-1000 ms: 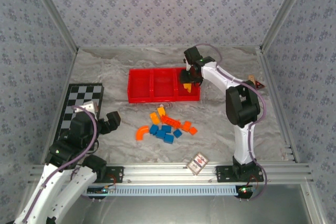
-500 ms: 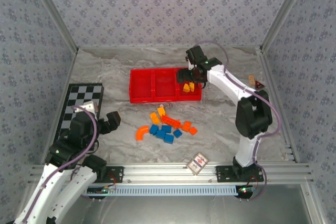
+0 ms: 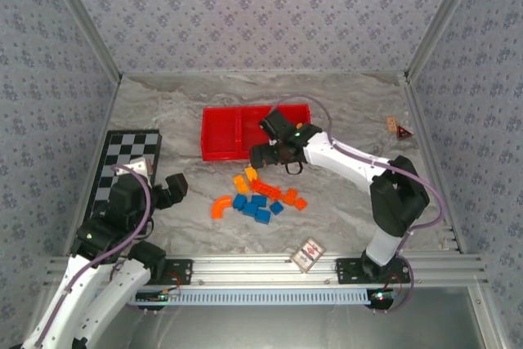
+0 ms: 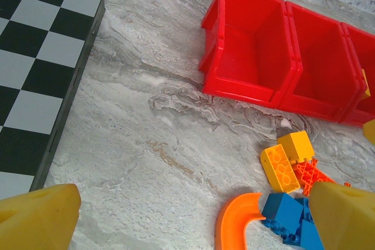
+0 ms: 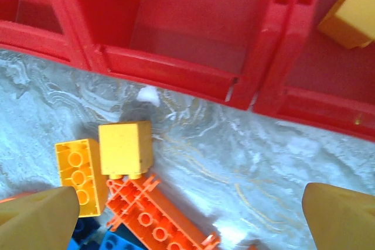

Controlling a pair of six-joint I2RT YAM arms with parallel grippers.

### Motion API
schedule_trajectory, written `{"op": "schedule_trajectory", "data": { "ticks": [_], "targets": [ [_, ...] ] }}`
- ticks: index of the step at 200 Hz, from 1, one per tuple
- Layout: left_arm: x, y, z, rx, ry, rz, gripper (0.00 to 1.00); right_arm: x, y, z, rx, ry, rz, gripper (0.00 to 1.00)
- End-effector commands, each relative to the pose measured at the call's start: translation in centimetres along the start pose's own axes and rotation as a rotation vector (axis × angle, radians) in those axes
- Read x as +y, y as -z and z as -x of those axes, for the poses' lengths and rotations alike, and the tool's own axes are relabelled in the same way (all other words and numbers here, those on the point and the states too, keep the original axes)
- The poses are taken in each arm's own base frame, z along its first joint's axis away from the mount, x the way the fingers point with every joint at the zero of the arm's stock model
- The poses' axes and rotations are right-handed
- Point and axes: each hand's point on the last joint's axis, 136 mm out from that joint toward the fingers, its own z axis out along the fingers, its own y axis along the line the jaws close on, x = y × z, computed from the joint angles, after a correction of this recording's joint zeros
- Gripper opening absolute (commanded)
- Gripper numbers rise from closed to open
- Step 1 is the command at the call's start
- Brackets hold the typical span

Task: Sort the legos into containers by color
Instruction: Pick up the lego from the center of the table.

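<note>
both jaws wide open, nothing held, but if the right jaws drop on the yellow brick (image 5: 125, 147) they could pinch the orange brick (image 5: 157, 213) crowding it too and mix colors.

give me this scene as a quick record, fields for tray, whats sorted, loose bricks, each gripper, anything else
tray: bright red plastic three-compartment tray, on the far side of the pile
sorted: two yellow bricks in the right compartment; left and middle compartments look empty
loose: yellow bricks, orange-red lattice plate, curved orange arch, blue bricks, clustered in front of the tray
left gripper: open, beside the black-and-white checkerboard
right gripper: open, holding nothing, between tray front and pile
other: small patterned card, on the near side of the pile
</note>
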Motion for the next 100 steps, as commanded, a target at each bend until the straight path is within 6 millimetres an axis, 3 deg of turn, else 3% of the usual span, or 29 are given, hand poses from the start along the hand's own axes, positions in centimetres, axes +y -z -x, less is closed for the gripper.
{"op": "schedule_trajectory", "data": {
  "ticks": [1,50,100],
  "targets": [
    [-0.3,0.0,0.1,-0.006,-0.027,-0.013,1.0,0.8,-1.6,-0.5,0.002,-0.036,-0.032,1.0],
    [-0.4,0.2,0.2,-0.01,-0.025,-0.022,1.0,3.1,-4.2,-1.6,0.064,0.016,-0.04,0.95],
    [-0.3,0.2,0.2,-0.011,-0.024,-0.02,1.0,5.0,-6.6,-2.3,0.126,0.078,0.012,0.77]
  ]
}}
